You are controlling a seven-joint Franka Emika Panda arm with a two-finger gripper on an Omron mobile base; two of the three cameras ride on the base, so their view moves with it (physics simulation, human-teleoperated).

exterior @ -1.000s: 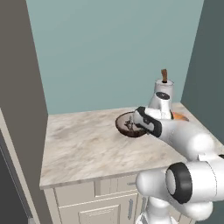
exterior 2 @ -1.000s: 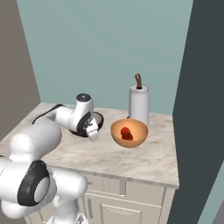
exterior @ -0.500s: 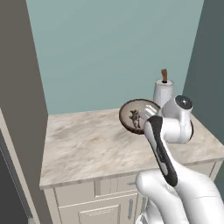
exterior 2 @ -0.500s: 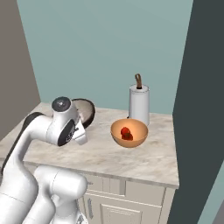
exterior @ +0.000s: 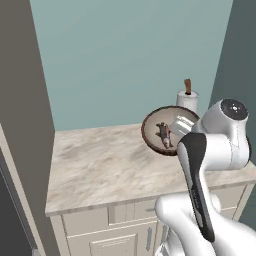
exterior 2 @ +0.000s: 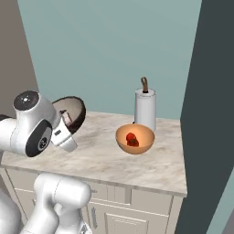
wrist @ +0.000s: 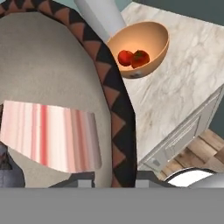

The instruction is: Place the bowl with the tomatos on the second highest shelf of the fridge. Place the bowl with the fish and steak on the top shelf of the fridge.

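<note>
Since a second ago the dark brown bowl (exterior: 168, 131) has come up off the marble counter (exterior: 105, 165) and now hangs tipped in the air, mouth toward the left base camera. You can take the gripper (wrist: 114, 183) as clenched on its zigzag rim (wrist: 114, 105) at the hand view's six o'clock (the fingertips themselves are hidden). Inside, the fish (exterior: 164, 135) runs roughly twelve to six in the left base view; the steak (wrist: 50, 133) lies nine to three in the hand view, long edges at twelve and six. You're mid-carry toward the fridge's top shelf, so next drive back from the counter, I'd judge, with the bowl still tipped. The tomato bowl (exterior 2: 134, 139) waits by the paper towel roll (exterior 2: 145, 108).
</note>
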